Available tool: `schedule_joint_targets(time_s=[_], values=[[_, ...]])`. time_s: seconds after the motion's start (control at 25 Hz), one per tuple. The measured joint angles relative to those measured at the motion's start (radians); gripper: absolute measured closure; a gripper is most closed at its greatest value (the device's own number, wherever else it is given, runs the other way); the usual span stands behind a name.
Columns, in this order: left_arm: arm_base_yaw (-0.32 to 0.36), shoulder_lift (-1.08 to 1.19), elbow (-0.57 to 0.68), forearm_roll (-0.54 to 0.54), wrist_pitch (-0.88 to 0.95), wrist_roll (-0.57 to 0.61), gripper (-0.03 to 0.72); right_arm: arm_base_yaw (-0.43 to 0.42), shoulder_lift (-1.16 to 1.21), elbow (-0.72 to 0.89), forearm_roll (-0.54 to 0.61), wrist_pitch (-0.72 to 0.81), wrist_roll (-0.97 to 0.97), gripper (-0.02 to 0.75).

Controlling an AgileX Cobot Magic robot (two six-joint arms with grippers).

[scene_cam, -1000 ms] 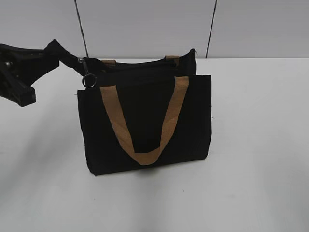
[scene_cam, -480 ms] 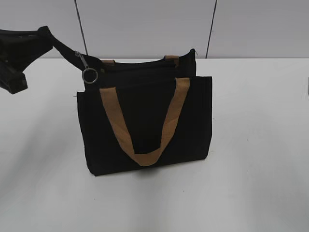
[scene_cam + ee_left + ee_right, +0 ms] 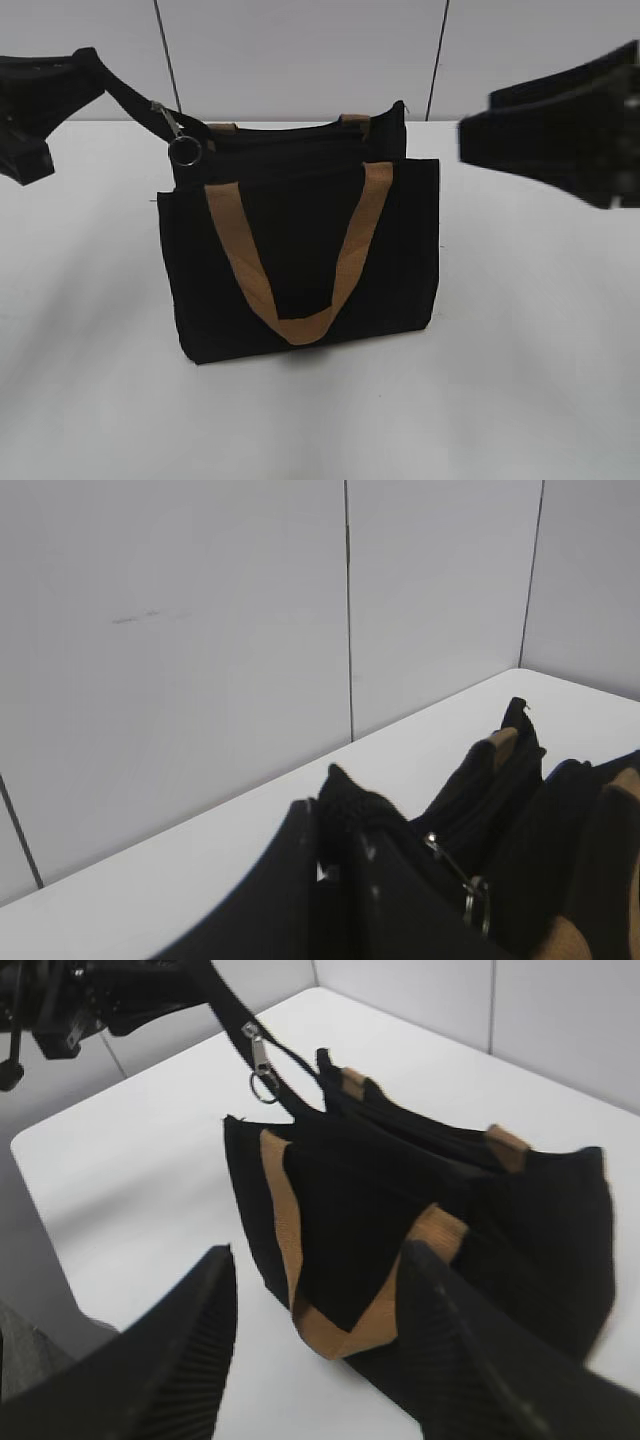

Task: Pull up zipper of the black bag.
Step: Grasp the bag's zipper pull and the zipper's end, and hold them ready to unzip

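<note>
White table (image 3: 540, 380): 1 black bag (image 3: 300, 250), 2 tan handles (image 3: 295, 325), 1 zipper (image 3: 165, 122). Left gripper (image 3: 335, 845) clamped on bag's stretched far-left end; right gripper (image 3: 320, 1345) apart, clear of bag.

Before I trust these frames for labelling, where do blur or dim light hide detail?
Exterior view: right gripper is motion-blurred; black bag is crisp. Left wrist view: left gripper is a dark, soft-focus mass. Right wrist view: near fingers are blurred; zipper is readable.
</note>
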Motion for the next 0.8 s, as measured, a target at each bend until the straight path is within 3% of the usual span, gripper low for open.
schedule_joint_targets(time_s=[0.28, 0.48, 0.8], values=[[0.0, 0.0, 0.0, -0.004, 0.002, 0.0, 0.659, 0.382, 0.268, -0.146, 0.004, -0.271, -0.023, 0.335], [0.0, 0.0, 0.0, -0.005, 0.003, 0.0, 0.659, 0.478, 0.518, -0.299, 0.005, -0.331, -0.026, 0.335], [0.0, 0.0, 0.0, -0.006, 0.004, 0.0, 0.659, 0.545, 0.766, -0.534, 0.005, -0.331, -0.077, 0.335]])
